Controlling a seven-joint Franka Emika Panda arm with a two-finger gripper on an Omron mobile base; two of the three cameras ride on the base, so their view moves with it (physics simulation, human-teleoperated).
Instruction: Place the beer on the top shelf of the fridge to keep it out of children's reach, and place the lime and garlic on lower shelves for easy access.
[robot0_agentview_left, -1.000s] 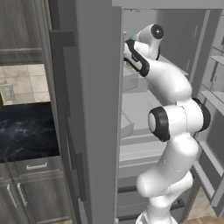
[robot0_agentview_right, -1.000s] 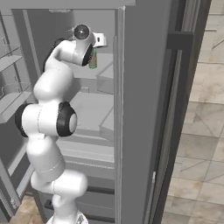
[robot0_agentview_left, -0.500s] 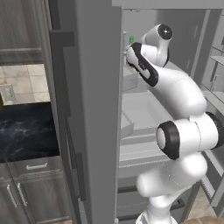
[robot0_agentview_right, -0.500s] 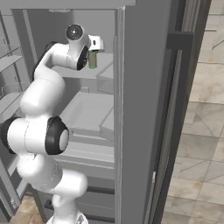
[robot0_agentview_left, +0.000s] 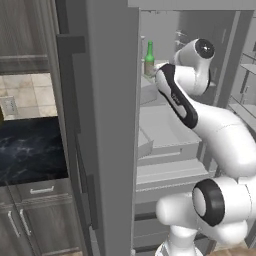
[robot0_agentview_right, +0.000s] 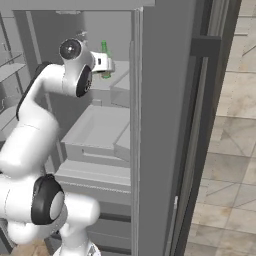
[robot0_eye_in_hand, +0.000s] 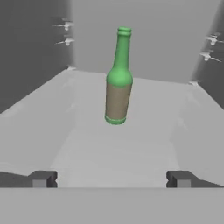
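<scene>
Now released, the beer (robot0_eye_in_hand: 118, 78) stands upright on the top shelf (robot0_eye_in_hand: 131, 148) of the fridge (robot0_agentview_left: 112, 125); the gripper (robot0_eye_in_hand: 111, 178), fingers spread wide, sits apart from it, holding nothing.

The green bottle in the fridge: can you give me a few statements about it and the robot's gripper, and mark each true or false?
1. The beer stands upright on the top shelf. True.
2. The gripper is shut on the beer. False: its fingertips are spread wide and the bottle stands apart, farther in.
3. The beer lies on its side. False: it stands on its base, cap up.
4. The fridge is open. True: both base views look in at its shelves and bins.
5. A lime sits beside the beer. False: the shelf around the bottle is bare.
</scene>
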